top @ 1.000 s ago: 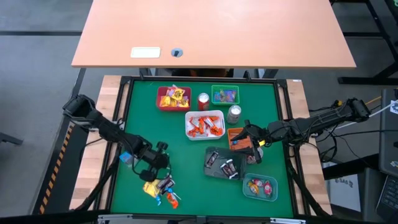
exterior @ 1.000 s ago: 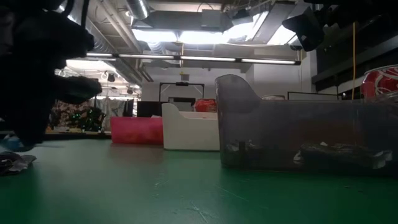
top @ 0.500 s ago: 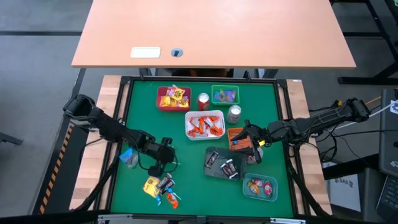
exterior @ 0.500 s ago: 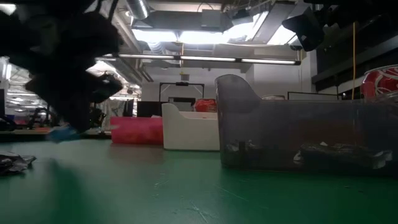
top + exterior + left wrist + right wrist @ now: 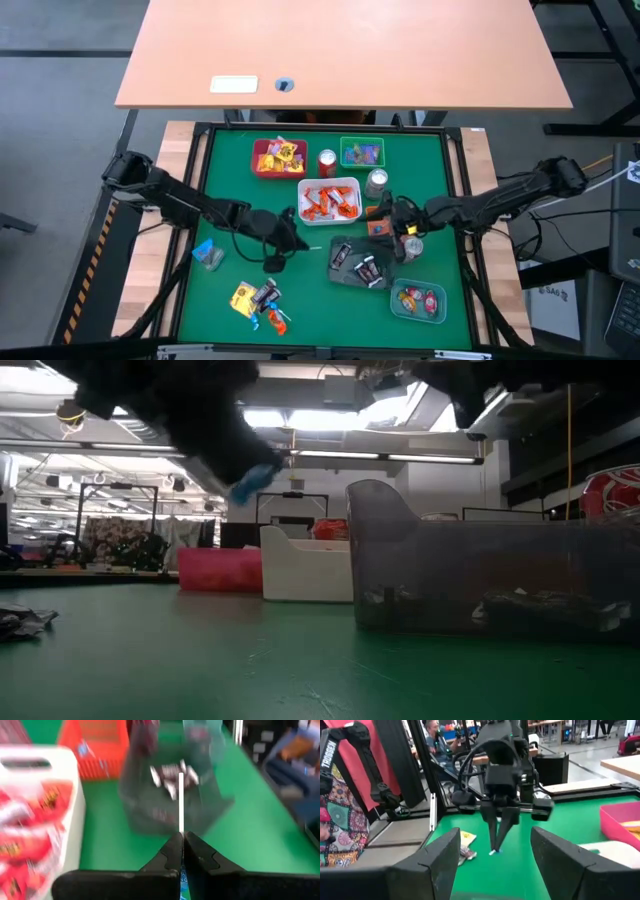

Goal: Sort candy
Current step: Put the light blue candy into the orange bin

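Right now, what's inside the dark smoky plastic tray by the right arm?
The dark smoky plastic tray holds a few dark-wrapped candies with white ends, spread over its floor. The open right gripper hangs over its far-right corner, so anything under it is hidden.

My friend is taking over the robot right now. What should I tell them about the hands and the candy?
Left gripper: jaws shut on a small blue candy, mid-table, lifted off the mat.
Right gripper: jaws open and empty, near the orange tray.
Done: sorted candy lies in the red tray, green tray, white tray, dark tray and clear tray.
Left: a loose pile near the front left, plus a piece beside it.
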You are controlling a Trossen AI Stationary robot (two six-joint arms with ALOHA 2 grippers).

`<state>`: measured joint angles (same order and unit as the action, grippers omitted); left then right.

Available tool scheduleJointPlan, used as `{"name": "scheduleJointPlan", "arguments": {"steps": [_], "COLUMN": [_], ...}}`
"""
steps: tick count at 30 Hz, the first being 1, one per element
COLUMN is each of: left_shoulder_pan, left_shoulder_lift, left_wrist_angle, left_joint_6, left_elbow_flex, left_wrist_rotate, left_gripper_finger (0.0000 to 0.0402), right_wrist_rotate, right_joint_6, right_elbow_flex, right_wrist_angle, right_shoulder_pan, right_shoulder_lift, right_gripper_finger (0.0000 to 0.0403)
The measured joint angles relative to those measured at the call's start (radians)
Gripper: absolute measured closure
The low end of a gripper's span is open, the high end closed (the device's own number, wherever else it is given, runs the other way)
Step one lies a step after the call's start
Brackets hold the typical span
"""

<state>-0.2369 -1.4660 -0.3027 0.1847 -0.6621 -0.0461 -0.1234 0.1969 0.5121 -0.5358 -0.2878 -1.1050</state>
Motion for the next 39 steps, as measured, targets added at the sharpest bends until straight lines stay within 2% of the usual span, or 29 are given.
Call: {"name": "scheduleJointPlan", "arguments": {"steps": [4, 16, 22, 39], "left_shoulder_pan": [0.027, 0.075, 0.075, 0.075], "left_shoulder_lift": [0.0, 0.0, 0.0, 0.0], "left_wrist_angle": [-0.115, -0.336, -0.419, -0.51], "left_joint_6": [-0.002, -0.009, -0.011, -0.011], "left_elbow_flex": [0.0, 0.0, 0.0, -0.001], "left_wrist_rotate": [-0.024, -0.057, -0.057, -0.057], "left_gripper_finger": [0.0401, 0.0401, 0.0401, 0.0401], "right_wrist_rotate": [0.0, -0.088, -0.164, -0.148], "right_joint_6": [-0.022, -0.136, -0.149, -0.143], "right_elbow_flex": [0.019, 0.163, 0.189, 0.191], "right_wrist_angle": [-0.074, -0.076, -0.08, -0.234], "right_shoulder_pan": [0.0, 0.0, 0.0, 0.0], "right_shoulder_lift": [-0.092, -0.265, -0.282, -0.297], "right_gripper_finger": [0.0162, 0.0162, 0.0162, 0.0162]}}
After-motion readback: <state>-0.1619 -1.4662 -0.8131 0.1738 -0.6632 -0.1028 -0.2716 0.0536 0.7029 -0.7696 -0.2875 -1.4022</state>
